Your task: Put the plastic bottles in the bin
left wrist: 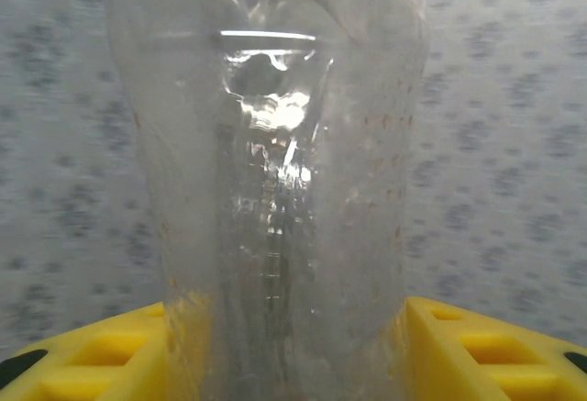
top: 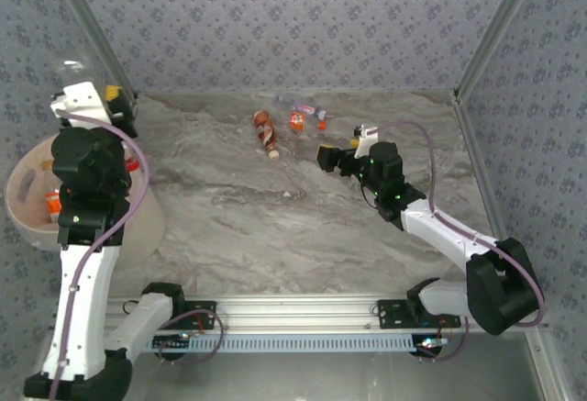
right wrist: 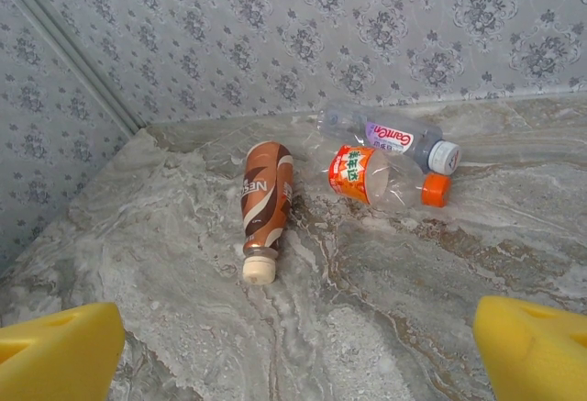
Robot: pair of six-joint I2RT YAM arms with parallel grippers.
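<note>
Left gripper (left wrist: 284, 355) opening around clear bottle (left wrist: 275, 190) near bin (top: 23, 201) at tabletop's left edge; right gripper (right wrist: 298, 346) spread wide facing brown bottle (right wrist: 266, 194).

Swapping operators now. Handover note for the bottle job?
Left gripper: opening around a clear bottle, raised by the bin, not released yet.
Right gripper: open, empty, facing the bottles near the far wall.
On the table, lying down: brown bottle, orange-label bottle, white-capped bottle.
Done: at least one binned bottle.
Left: drop the held one, then bin the three.
</note>
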